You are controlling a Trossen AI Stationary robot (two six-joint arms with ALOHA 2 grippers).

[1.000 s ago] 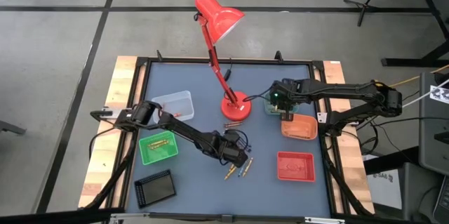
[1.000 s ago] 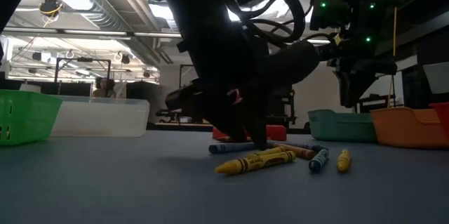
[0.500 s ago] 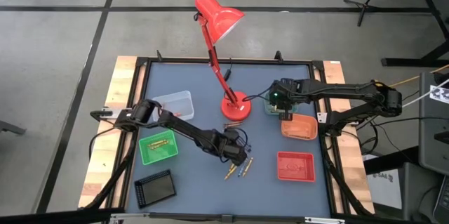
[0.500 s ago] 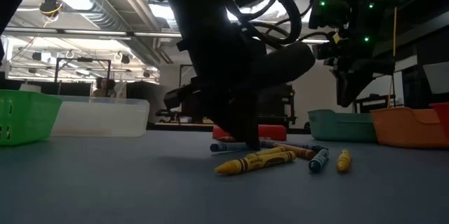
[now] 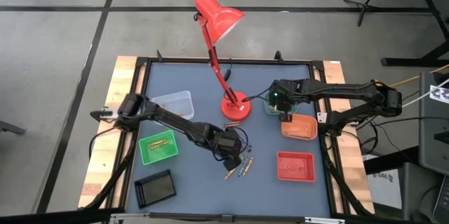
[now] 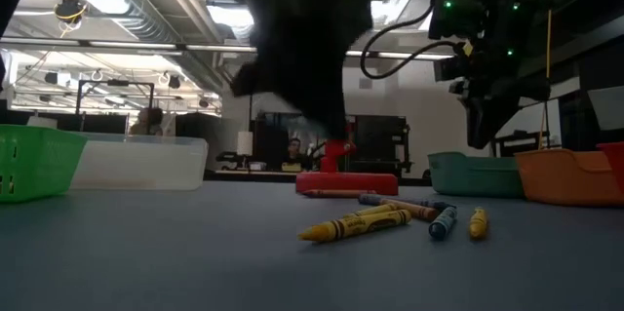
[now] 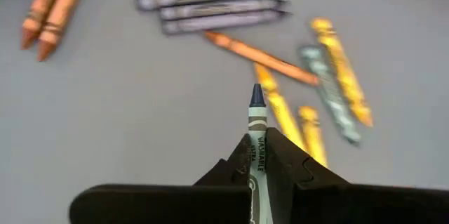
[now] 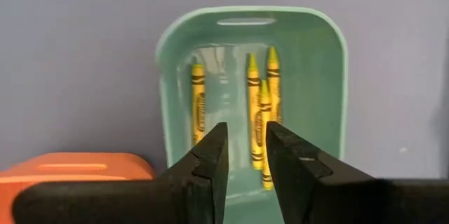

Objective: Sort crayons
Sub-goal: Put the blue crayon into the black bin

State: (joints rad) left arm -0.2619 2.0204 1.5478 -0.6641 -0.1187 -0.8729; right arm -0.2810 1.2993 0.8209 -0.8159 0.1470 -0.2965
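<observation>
My left gripper (image 5: 232, 155) (image 7: 257, 147) is shut on a blue crayon (image 7: 257, 122) above the loose crayons on the table. These are yellow ones (image 6: 356, 223), an orange one (image 7: 259, 55), three blue-purple ones (image 7: 210, 10) and two orange ones (image 7: 52, 6) beside the lamp base. My right gripper (image 5: 283, 109) (image 8: 247, 147) is open and empty above the teal tray (image 8: 319, 76). Several yellow crayons (image 8: 261, 104) lie on that tray's floor. My left gripper pinches the blue crayon's paper-wrapped body (image 7: 257, 155) between its two fingers. The crayon lies along the fingers, and its pointed tip (image 7: 257, 96) sticks out past the fingertips. The crayon is lifted clear of the table.
A red desk lamp stands on its base (image 5: 235, 107) at mid-table. A clear tray (image 5: 173, 104), a green basket (image 5: 158, 147) and a black tray (image 5: 155, 187) are on the left. An orange tray (image 5: 299, 127) and a red tray (image 5: 295, 166) are on the right.
My left gripper has gone up from the table with the blue crayon. The crayon lay on the table among the others a second ago and is now lifted clear. The other crayons have stayed where they were.
</observation>
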